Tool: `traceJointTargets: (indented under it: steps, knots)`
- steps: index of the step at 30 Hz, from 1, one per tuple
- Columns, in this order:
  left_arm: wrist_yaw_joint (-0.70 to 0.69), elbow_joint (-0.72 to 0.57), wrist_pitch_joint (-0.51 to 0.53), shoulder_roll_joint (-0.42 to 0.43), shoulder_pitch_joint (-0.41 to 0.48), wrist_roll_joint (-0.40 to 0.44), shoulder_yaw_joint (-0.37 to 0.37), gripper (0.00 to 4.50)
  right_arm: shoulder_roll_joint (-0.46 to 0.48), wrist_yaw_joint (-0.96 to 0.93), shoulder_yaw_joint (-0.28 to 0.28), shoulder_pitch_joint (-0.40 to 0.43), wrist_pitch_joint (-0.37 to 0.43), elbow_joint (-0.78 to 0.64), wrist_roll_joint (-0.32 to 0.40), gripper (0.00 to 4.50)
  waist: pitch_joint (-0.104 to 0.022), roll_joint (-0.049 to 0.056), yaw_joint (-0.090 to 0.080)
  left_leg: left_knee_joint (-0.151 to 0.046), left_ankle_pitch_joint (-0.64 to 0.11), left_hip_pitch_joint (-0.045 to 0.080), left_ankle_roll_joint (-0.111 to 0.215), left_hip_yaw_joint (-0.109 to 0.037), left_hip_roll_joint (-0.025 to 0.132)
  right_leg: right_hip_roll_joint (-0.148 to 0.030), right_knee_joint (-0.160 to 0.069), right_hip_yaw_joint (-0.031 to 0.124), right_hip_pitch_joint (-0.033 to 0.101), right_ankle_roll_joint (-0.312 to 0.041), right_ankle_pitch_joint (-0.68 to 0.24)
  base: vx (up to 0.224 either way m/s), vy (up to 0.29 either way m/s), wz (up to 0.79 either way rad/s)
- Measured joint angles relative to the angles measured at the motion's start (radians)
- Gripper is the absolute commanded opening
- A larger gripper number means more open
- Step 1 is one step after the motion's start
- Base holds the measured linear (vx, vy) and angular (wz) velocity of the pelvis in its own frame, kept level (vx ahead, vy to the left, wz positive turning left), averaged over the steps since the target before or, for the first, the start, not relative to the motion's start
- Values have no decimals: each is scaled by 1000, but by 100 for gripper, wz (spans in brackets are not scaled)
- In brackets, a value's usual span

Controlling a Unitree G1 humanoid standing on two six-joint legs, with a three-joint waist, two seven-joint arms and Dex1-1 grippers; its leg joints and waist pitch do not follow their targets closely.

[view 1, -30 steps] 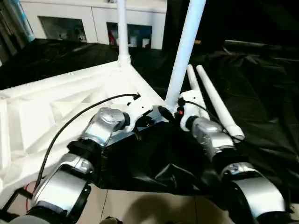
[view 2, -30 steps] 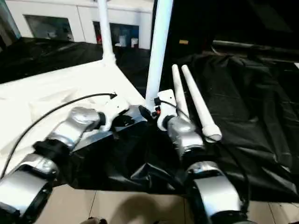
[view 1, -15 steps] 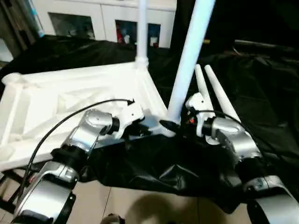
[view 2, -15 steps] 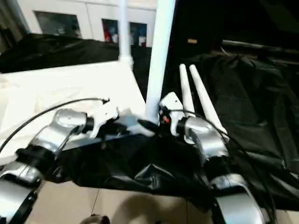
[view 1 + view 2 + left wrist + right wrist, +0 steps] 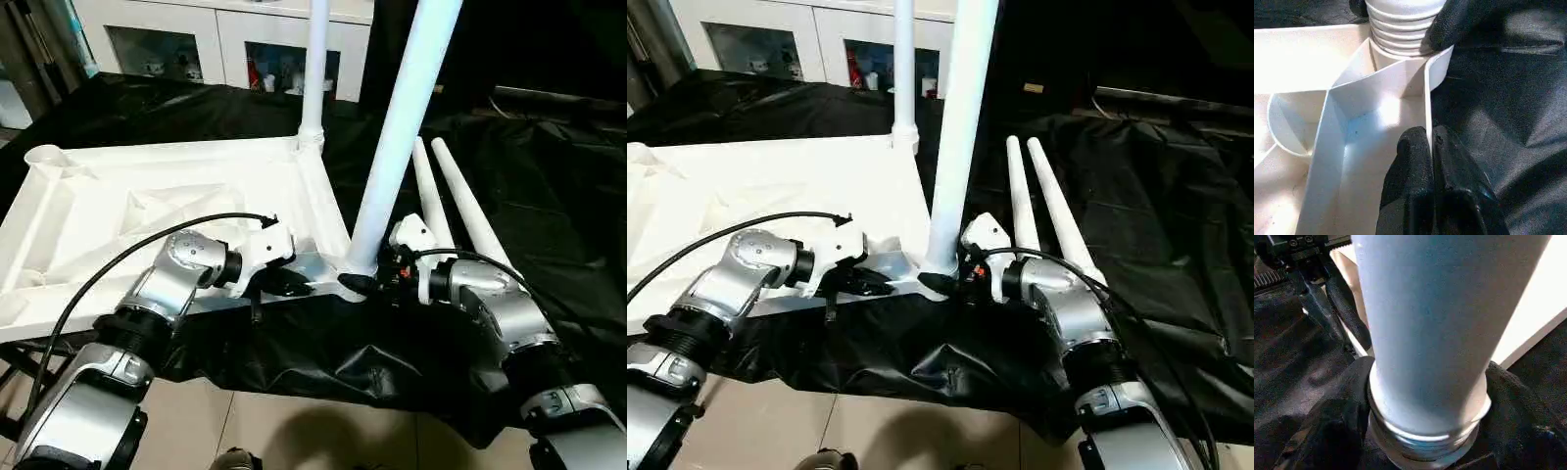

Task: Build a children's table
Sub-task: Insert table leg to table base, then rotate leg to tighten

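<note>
The children's table top (image 5: 147, 206) lies upside down, white, with its ribbed underside up. One leg (image 5: 314, 69) stands in the far corner socket. A second leg (image 5: 397, 147) stands in the near corner socket, and my right gripper (image 5: 364, 282) is shut around its threaded base, with one finger (image 5: 1337, 421) on each side of the collar. My left gripper (image 5: 1430, 142) is shut on the table top's thin rim wall (image 5: 1426, 98) just beside that socket. Two loose legs (image 5: 470, 211) lie side by side on the black cloth to the right.
Black cloth (image 5: 558, 225) covers the work surface and hangs over its near edge. A white cabinet with glass doors (image 5: 196, 39) stands at the back. Tiled floor (image 5: 294, 421) shows below. A black cable (image 5: 127, 259) arcs over my left forearm.
The camera has shifted, so the whole scene sits differently. My right gripper's fingers have closed in on the near leg's base. The left gripper keeps its pinch on the rim.
</note>
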Motion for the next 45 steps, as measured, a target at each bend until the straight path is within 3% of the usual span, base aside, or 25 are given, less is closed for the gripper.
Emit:
traceJointTargets:
  steps: [11,14,17,25,26,33,39,45]
  knots:
    - [22,7,8,-14,2,1,0,0,20,-31,-16,21,6,-5,3,277,0,0,-1,5,0,0,0,-1,0,0,6,0,0,0,0,0,0,0]
    - [151,79,42,-83,-37,21,21,0,104,-209,-92,5,4,71,9,277,0,0,-4,7,0,2,0,-1,0,-1,7,1,1,-1,2,0,0,0]
    - [250,127,71,-138,-69,34,22,0,143,-342,-129,-22,-3,130,9,277,0,0,-6,7,0,4,0,-1,-1,-1,7,2,3,-1,3,0,0,0]
    - [410,203,96,-210,-108,57,41,0,250,-616,-176,-107,-43,266,-28,277,0,0,-18,5,0,14,0,-1,-1,-1,6,2,10,4,0,0,0,0]
    - [419,203,95,-213,-108,63,43,0,257,-629,-180,-117,-53,282,-34,311,0,0,-22,5,0,14,0,-1,-1,-1,6,2,11,4,0,0,0,0]
    - [404,203,73,-201,-105,70,41,0,256,-580,-187,-123,-75,296,-33,389,0,0,-31,5,0,14,0,-1,-1,-1,6,2,12,1,2,0,0,0]
    - [313,160,35,-155,-74,66,40,0,202,-429,-137,-116,-88,285,-43,394,0,1,-35,2,0,14,0,-2,-1,-1,5,2,11,2,1,0,0,0]
    - [144,100,-16,-94,-35,34,23,0,117,-196,-89,-71,-71,190,-29,394,2,4,-24,1,0,13,0,-1,-1,-1,5,2,10,2,-1,0,0,0]
